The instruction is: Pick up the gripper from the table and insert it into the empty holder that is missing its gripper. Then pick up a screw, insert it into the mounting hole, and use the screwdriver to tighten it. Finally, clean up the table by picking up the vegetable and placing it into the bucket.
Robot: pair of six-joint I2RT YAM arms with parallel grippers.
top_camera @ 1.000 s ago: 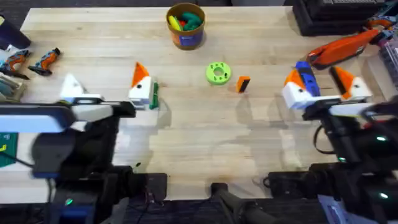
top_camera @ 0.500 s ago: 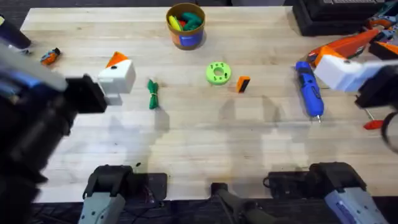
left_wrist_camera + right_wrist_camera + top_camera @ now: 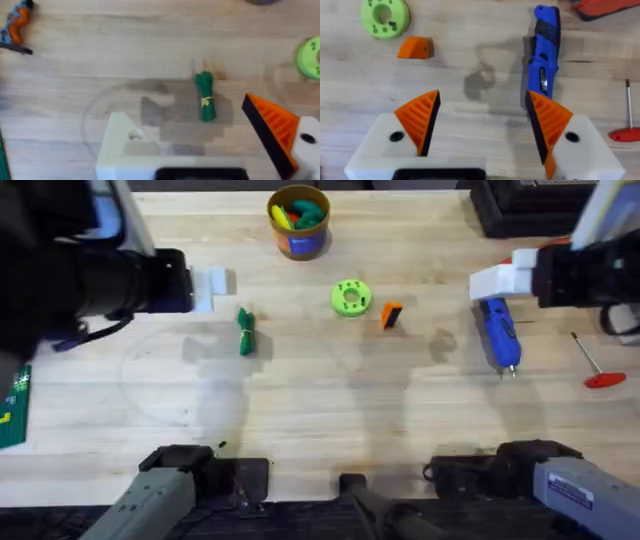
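The small orange gripper (image 3: 391,314) lies on the table right of centre, also in the right wrist view (image 3: 415,48). My left gripper (image 3: 182,111) hangs open above the dark-green vegetable (image 3: 205,95); one side is the bare white holder (image 3: 120,147) with a mounting hole, the other carries an orange tip. From overhead the left gripper (image 3: 210,284) is left of the vegetable (image 3: 246,332). My right gripper (image 3: 482,97) is open and empty over the blue screwdriver (image 3: 545,55), which lies at the right (image 3: 498,335). The bucket (image 3: 298,242) stands at the far middle. I cannot make out a screw.
A lime-green disc with holes (image 3: 351,297) sits just left of the orange gripper. A thin rod with a red handle (image 3: 595,368) lies at the right edge. Orange tools rest at the far right (image 3: 605,7) and far left (image 3: 17,24). Bare wood fills the near half.
Both arms have turned their grippers at about the same height over the table, now large under the camera. The screwdriver and vegetable, partly covered before, lie uncovered but for the screwdriver's top end.
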